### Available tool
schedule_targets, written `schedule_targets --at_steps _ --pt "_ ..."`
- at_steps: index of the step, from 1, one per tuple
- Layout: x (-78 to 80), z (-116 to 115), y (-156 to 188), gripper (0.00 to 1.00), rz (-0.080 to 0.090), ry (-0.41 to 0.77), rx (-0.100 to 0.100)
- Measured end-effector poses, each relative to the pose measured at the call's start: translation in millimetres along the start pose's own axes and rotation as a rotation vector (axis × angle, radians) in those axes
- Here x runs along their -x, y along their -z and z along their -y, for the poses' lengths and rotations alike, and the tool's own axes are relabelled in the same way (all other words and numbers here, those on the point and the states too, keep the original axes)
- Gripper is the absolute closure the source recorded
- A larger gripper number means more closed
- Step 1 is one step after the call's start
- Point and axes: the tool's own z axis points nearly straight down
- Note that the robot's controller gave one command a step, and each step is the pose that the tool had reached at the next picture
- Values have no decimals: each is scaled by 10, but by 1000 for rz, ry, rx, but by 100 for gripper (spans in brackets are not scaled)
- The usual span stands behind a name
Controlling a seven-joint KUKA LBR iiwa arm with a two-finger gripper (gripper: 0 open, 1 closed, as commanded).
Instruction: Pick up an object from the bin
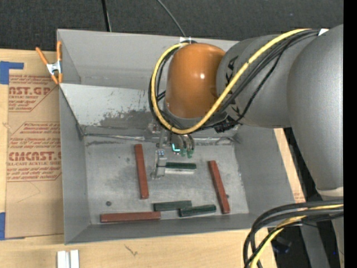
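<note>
Grey metal forms the bin (72,166), which is seen from above with sloping walls and a flat, scuffed floor. A large silver-grey arm (301,82) is seen reaching in from the right of the frame. Its wrist is capped by a rounded orange cover (192,80), which is ringed by yellow and black cables (158,94).

Below that cover, near the middle of the floor, the hand (163,163) is positioned low, close to the floor. Whether the hand is released or clenched cannot be told, since it is largely hidden beneath the cover.

A short dark green bar (183,165) is laid flat and level just right of the hand, with its left end at the hand. Whether it is touched cannot be told.

A red-brown bar (141,172) is laid almost upright in the frame just left of the hand. A second red-brown bar (219,187) is laid slanted to the right of the green one, apart from it.

Along the lower edge of the floor, a third red-brown bar (130,217) is laid level at the lower left. Right of it, a second dark green bar (172,206) and a third dark green bar (197,210) are laid side by side and overlapping, at the lower middle of the frame.
</note>
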Motion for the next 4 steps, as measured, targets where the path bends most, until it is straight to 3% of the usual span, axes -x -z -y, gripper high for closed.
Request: schedule_targets --at_steps 1,2,3,4 --pt "19 4 43 0 7 -1 1" --pt "67 -64 -147 0 16 103 0" --pt "135 -123 -734 0 11 422 -1" --pt "161 -181 -914 0 3 419 -1"
